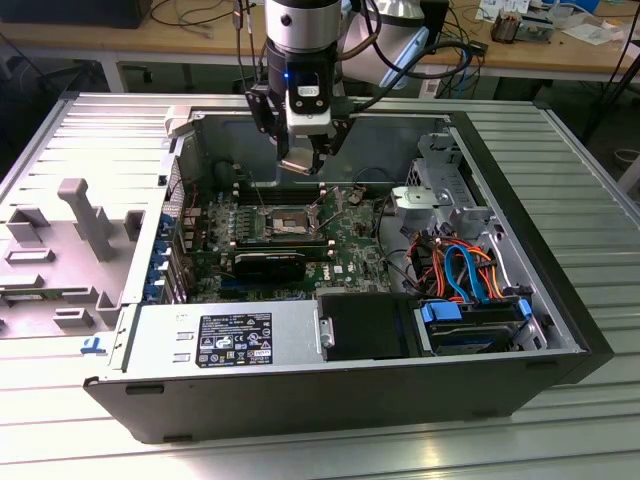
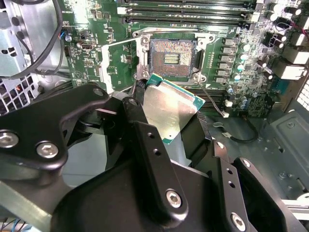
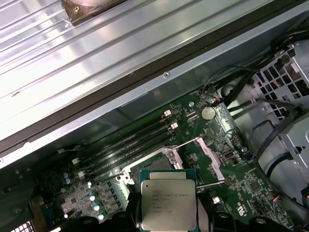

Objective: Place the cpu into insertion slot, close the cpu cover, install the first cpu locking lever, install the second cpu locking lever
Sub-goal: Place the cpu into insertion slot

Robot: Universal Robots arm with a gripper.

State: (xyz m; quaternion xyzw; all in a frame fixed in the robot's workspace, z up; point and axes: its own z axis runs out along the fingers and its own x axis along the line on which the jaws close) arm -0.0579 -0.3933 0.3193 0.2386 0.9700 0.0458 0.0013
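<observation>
The cpu (image 3: 168, 200), lid up and tilted, one corner toward the open insertion slot (image 2: 172, 58), clamped in the claw (image 2: 169, 110).

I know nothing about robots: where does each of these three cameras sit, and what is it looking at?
Exterior view: off the arm, higher than the open computer case, looking down into it; the arm and gripper reach down over it.
Second wrist view: on the arm, looking past its black fingers at the held cpu, with the insertion slot beyond.
First wrist view: on the arm, facing the cpu's printed face, memory slots beyond; dark gripper parts flank it.
Shared: both wrist views show the cpu and insertion slot.
</observation>
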